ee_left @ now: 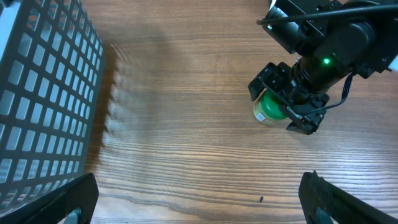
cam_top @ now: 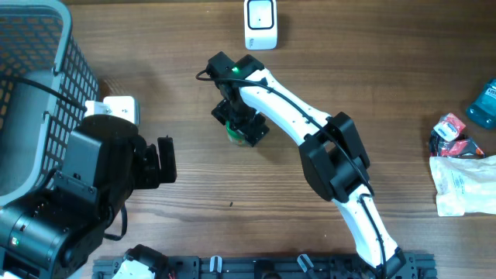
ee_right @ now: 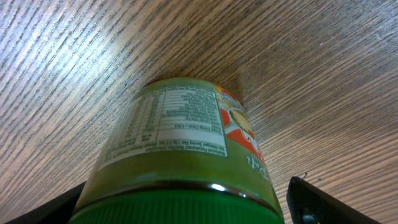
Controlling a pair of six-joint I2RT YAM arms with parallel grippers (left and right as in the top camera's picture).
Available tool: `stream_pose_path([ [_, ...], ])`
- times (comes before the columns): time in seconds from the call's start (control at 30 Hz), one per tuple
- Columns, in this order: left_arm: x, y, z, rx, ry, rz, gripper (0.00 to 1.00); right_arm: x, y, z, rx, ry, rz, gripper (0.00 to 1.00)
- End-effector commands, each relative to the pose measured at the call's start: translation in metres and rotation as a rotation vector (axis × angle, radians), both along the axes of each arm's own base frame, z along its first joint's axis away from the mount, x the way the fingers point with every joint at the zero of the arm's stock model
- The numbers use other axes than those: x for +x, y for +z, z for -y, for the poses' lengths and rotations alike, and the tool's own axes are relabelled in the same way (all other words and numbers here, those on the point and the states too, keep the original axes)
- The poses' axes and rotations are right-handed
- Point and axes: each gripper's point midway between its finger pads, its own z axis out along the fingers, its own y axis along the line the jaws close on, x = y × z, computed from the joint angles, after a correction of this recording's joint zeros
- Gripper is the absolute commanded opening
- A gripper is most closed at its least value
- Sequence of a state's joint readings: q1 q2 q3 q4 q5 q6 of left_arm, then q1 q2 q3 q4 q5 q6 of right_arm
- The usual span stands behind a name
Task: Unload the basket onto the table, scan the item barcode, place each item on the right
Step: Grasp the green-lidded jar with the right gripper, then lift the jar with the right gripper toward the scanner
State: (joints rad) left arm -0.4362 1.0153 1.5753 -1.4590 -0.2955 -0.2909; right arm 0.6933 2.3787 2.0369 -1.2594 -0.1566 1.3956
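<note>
The item is a small jar with a green lid and a green label (ee_right: 180, 137). It stands upright on the wooden table, and a nutrition panel on the label faces my right wrist camera. My right gripper (ee_right: 186, 208) straddles the jar at the lid end. Its jaws are open, and a gap shows between the right finger (ee_right: 317, 202) and the jar. In the overhead view the jar (cam_top: 235, 134) shows only as a green patch under the right gripper (cam_top: 242, 124). My left gripper (ee_left: 199, 199) is open over bare wood to the left of the jar (ee_left: 267, 111).
A white scanner-like device (cam_top: 260, 23) stands at the table's far edge. A grey mesh basket (cam_top: 74, 58) fills the left side. A blue bottle (cam_top: 484, 105), a red packet (cam_top: 453, 136) and a white pouch (cam_top: 465, 182) lie at the far right.
</note>
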Motion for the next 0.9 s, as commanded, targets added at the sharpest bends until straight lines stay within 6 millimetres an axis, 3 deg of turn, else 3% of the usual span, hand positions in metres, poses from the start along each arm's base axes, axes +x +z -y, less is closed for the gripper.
stream_pose_path([
  [0.0, 0.000, 0.000, -0.005, 0.008, 0.023, 0.006, 1.00, 0.002, -0.013, 0.007, -0.057, -0.013, 0.010, 0.84],
  [0.2, 0.000, 0.000, -0.004, 0.008, 0.022, 0.006, 1.00, 0.013, -0.020, 0.014, -0.104, -0.009, 0.062, 0.84],
  [0.4, 0.000, 0.000, -0.004, 0.008, 0.022, 0.006, 1.00, 0.003, -0.040, 0.011, -0.094, -0.009, -0.003, 0.84],
  [0.57, 0.000, 0.000, -0.004, 0.008, 0.022, 0.006, 1.00, 0.000, -0.042, 0.011, -0.096, -0.007, -0.012, 0.82],
  [0.87, 0.000, 0.000, -0.005, 0.008, 0.023, 0.006, 1.00, -0.009, -0.035, 0.004, -0.014, 0.035, -0.087, 0.64],
])
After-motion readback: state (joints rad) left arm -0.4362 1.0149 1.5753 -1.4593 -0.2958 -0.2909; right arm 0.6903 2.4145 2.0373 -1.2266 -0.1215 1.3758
